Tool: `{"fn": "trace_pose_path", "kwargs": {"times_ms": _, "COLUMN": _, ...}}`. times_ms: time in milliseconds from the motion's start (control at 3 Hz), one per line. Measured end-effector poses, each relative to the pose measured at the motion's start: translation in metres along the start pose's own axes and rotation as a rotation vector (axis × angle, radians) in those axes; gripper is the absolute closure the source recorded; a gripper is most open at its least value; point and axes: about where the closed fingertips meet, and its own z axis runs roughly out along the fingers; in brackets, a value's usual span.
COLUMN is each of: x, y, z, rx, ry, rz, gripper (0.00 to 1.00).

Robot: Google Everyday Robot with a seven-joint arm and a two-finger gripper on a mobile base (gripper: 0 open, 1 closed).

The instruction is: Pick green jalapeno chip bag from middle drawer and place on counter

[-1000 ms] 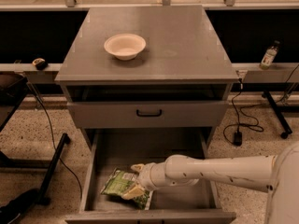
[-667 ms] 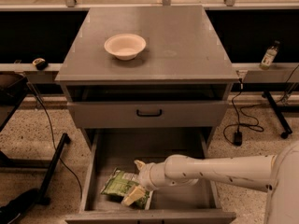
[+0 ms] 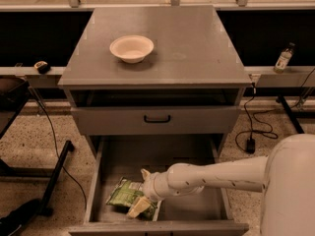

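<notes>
The green jalapeno chip bag [image 3: 124, 193] lies flat on the floor of the open middle drawer [image 3: 187, 156], near its front left. My gripper [image 3: 141, 191] is down inside the drawer at the bag's right edge, on the white arm reaching in from the right. Its fingers are spread: one fingertip [image 3: 145, 174] is behind the bag and the other [image 3: 138, 208] rests over the bag's front right corner. The bag is not lifted. The counter [image 3: 197, 43] is the gray cabinet top above.
A white paper bowl [image 3: 131, 48] stands on the counter's left half. A shut drawer front with a black handle [image 3: 157, 118] sits above the open drawer. A bottle [image 3: 283, 59] stands on the ledge at the right. Cables [image 3: 251, 132] lie on the floor at the right.
The gripper's fingers have spread wider, the front one sliding down over the bag's front right corner. The bag and the bowl have not moved.
</notes>
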Motion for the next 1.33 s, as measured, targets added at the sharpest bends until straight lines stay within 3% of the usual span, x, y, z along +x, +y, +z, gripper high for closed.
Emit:
{"fn": "trace_pose_path", "kwargs": {"times_ms": 333, "x": 0.0056, "y": -0.0008, "z": 0.0057, "rx": 0.005, "ry": 0.016, "rz": -0.001, "gripper": 0.05}}
{"fn": "trace_pose_path", "kwargs": {"times_ms": 667, "x": 0.0056, "y": -0.0008, "z": 0.0057, "rx": 0.005, "ry": 0.016, "rz": -0.001, "gripper": 0.28}}
{"fn": "trace_pose_path", "kwargs": {"times_ms": 1333, "x": 0.0004, "y": -0.0005, "z": -0.0015, "rx": -0.01, "ry": -0.066, "rz": 0.038, "gripper": 0.74}}
